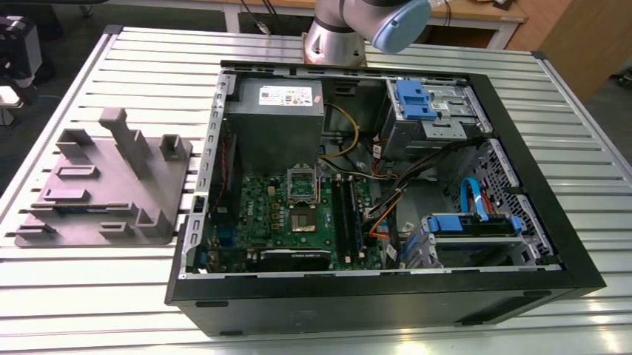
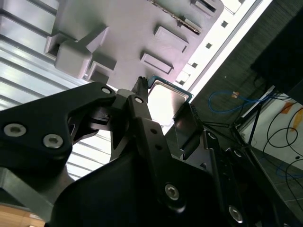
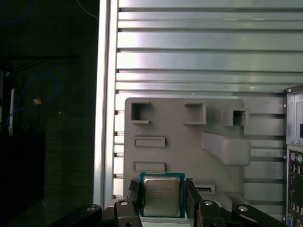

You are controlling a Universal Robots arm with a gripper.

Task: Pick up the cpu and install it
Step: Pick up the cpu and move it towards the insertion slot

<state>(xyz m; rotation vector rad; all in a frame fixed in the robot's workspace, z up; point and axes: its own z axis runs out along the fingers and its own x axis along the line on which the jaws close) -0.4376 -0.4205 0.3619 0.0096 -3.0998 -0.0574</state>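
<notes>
The cpu [image 3: 162,196] is a small square chip with a pale metal top and a green rim. My gripper [image 3: 163,191] is shut on it, with one black finger [image 3: 134,193] on each side. The second wrist view shows the cpu [image 2: 166,100] as a bright square between the same fingers [image 2: 141,97]. It hangs over the near end of the grey plastic tray [image 3: 180,142], seemingly lifted off it. In the exterior view the green motherboard [image 1: 296,218] lies in the open computer case [image 1: 385,296], with a socket [image 1: 301,181] in its upper middle.
The grey tray with upright posts [image 1: 99,185] lies on the slatted metal table [image 1: 148,59], to the exterior view's left of the case. Inside the case are a grey power supply box [image 1: 274,118], blue drive brackets [image 1: 415,100], cables [image 1: 395,200] and memory slots [image 1: 345,214]. The arm's base [image 1: 336,41] stands behind the case.
</notes>
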